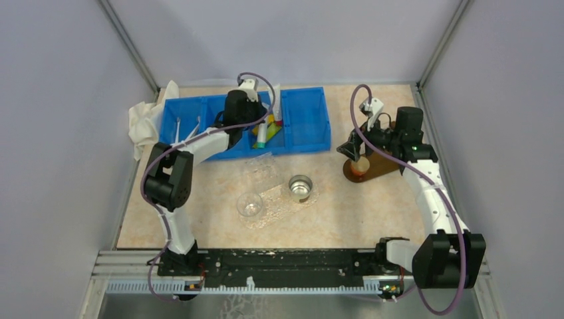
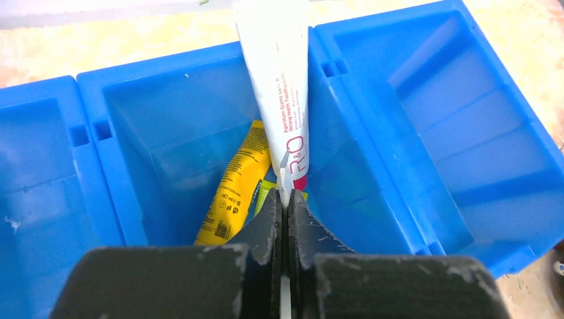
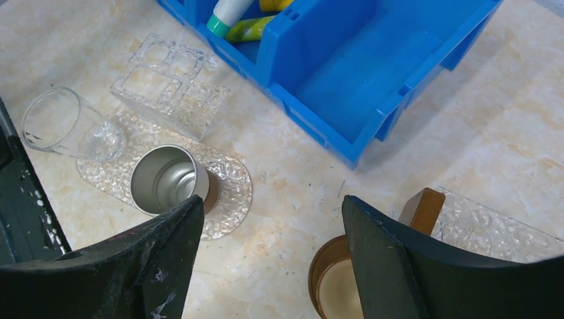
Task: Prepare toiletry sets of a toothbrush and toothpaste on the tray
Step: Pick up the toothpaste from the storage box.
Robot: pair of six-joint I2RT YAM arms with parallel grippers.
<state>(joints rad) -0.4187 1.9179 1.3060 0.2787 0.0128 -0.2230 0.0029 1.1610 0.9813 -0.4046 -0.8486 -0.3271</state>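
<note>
- The white toothpaste tube (image 2: 278, 86) stretches across the middle compartment of the blue bin (image 2: 425, 119). It is pinched at what looks like its flat crimped end by the left gripper (image 2: 284, 216), whose jaws are closed tight on it.
- To my eye it is light, soft-walled and slick. The stiff crimp seems the surest hold, because the body would squash.
- A yellow tube (image 2: 233, 189) lies under it in the same compartment.
- The right gripper (image 3: 271, 206) is spread wide above the desk (image 3: 505, 133), carrying nothing, near the clear tray (image 3: 229, 193).
</note>
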